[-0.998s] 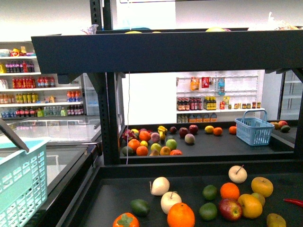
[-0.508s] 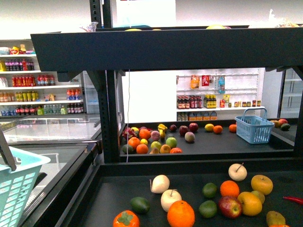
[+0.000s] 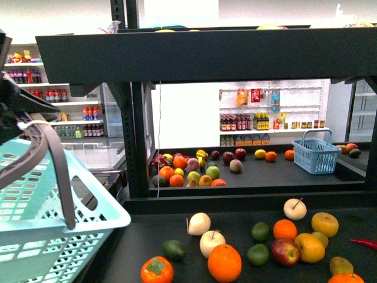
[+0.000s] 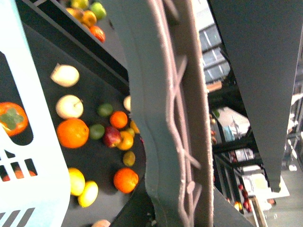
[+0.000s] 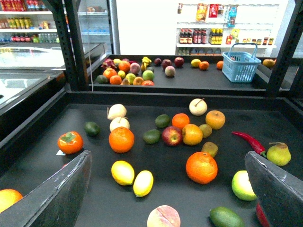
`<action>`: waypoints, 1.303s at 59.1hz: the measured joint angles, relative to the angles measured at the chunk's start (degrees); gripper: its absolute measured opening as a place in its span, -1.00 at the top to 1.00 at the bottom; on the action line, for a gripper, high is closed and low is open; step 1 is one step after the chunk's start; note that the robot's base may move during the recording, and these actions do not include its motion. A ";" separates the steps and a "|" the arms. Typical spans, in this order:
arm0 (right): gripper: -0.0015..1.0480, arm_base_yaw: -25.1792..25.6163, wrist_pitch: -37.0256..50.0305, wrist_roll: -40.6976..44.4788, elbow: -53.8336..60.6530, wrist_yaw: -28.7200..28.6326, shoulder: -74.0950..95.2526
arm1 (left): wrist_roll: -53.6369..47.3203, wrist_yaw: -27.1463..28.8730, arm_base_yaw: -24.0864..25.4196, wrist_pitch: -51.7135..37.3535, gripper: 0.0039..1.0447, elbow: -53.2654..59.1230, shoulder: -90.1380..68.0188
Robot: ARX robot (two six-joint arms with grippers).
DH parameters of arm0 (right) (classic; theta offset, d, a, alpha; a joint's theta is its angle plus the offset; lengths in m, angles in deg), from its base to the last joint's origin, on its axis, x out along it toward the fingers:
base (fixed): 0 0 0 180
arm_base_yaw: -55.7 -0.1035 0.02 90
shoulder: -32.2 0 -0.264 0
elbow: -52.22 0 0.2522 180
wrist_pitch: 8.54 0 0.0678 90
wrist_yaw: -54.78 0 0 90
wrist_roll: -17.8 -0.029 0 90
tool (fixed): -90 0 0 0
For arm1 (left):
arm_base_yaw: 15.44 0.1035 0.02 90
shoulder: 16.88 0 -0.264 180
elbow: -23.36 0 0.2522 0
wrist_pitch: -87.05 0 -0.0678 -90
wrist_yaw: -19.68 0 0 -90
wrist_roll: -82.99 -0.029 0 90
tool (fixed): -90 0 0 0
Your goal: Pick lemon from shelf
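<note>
The lemon [image 5: 122, 172] lies on the near tray of the shelf [image 5: 61, 118]. It sits just nearer the robot than a big orange [image 5: 121, 139] and touches a paler, slimmer yellow fruit [image 5: 143, 183]. The front view does not reach it. The right fingers [image 5: 66, 189] are released and spread wide, holding nothing, over the tray's near edge. At the left a teal basket [image 3: 53, 236] hangs in the air, its grey handle [image 3: 59, 171] running up to the left arm. Both left fingers [image 4: 265, 71] show, with no gap between them and the handle. They are clenched on it.
</note>
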 joint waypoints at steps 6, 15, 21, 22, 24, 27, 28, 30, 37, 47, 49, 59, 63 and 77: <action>-0.86 0.00 0.00 0.00 0.00 0.00 0.00 | -2.34 -0.74 -3.41 -0.02 0.84 -0.44 -0.81; -0.86 0.00 0.00 -0.02 0.00 0.00 0.00 | -3.17 -2.25 -7.78 -0.68 0.84 -3.28 -4.46; -0.86 0.00 0.00 0.00 0.00 -0.02 0.00 | -3.91 -3.67 -10.54 -0.48 0.84 -5.53 -6.60; -0.86 0.00 0.00 0.00 0.00 0.00 0.00 | -4.00 -3.76 -10.84 -0.39 0.84 -5.79 -6.82; -0.86 0.00 0.00 -0.02 0.00 0.00 0.00 | -4.17 -4.28 -11.93 -0.33 0.84 -6.93 -7.58; -0.86 0.00 0.00 0.00 0.00 0.00 0.00 | -4.66 -5.49 -13.35 -0.66 0.84 -8.15 -8.44; -0.86 0.00 0.00 -0.02 0.00 0.00 0.00 | -4.74 -5.70 -13.62 -0.68 0.84 -8.33 -8.50; -0.86 0.00 0.00 -0.02 0.00 0.00 0.00 | -5.29 -6.38 -14.49 -0.68 0.84 -8.92 -8.90; -0.86 0.00 0.00 -0.02 0.00 0.00 0.00 | -5.95 -7.50 -16.81 -0.68 0.84 -10.56 -10.03; -0.86 0.00 0.00 0.00 0.00 0.00 0.00 | -6.34 -7.80 -19.10 -0.74 0.84 -12.57 -12.63; -0.86 0.00 0.00 0.00 0.00 0.00 0.00 | -6.32 -7.85 -19.34 -0.74 0.84 -12.76 -12.96; -0.86 0.00 0.00 0.00 0.00 0.00 0.00 | -6.84 -6.16 -20.57 0.55 0.84 -14.08 -14.14; -0.86 -0.33 -2.25 -1.07 -0.52 1.05 1.03 | -7.04 -6.10 -20.74 0.35 0.84 -14.16 -14.38; -0.86 -1.05 -12.72 -7.78 -5.20 -2.29 17.44 | -7.87 -5.38 -20.85 0.76 0.84 -14.21 -14.80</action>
